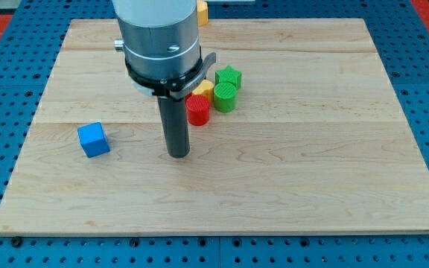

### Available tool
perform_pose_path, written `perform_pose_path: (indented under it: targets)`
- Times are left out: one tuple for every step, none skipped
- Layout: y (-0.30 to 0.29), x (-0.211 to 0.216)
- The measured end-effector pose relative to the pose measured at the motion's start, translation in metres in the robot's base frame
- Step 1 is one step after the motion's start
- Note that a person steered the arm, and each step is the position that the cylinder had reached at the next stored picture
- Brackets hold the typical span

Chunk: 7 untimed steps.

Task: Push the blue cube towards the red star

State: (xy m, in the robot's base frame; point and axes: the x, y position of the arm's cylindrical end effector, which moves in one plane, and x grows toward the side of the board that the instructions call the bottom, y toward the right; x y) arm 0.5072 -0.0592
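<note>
A pale wooden surface [274,186] is seen resting on a blue perforated base, with most of its area left bare. No jaws are carried by this arm, so nothing can be said to be released or clenched; only a dark rod is fitted, and my tip [178,154] is set down on the surface near the middle, slightly towards the view's left. The blue cube [94,140] is found alone to the view's left of the tip, apart from it and at about the same height in the view. A red block [197,109], round and ribbed in outline so that its star shape cannot be confirmed, is placed up and to the view's right of the tip, in a tight cluster with a yellow block [204,89], a green ribbed cylinder [225,97] and a green star-like block [229,76]. The tip is thus judged to lie between cube and target, so the cube's far left side would have to be reached before a push rightward and upward could be made
</note>
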Motion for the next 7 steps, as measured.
perform_pose_path:
  targets:
    - [-0.020, 0.033]
    - [-0.086, 0.045]
    - [-0.196, 0.009]
    - [-0.141, -0.006]
    - [-0.097, -0.008]
    - [-0.085, -0.052]
    - [-0.085, -0.079]
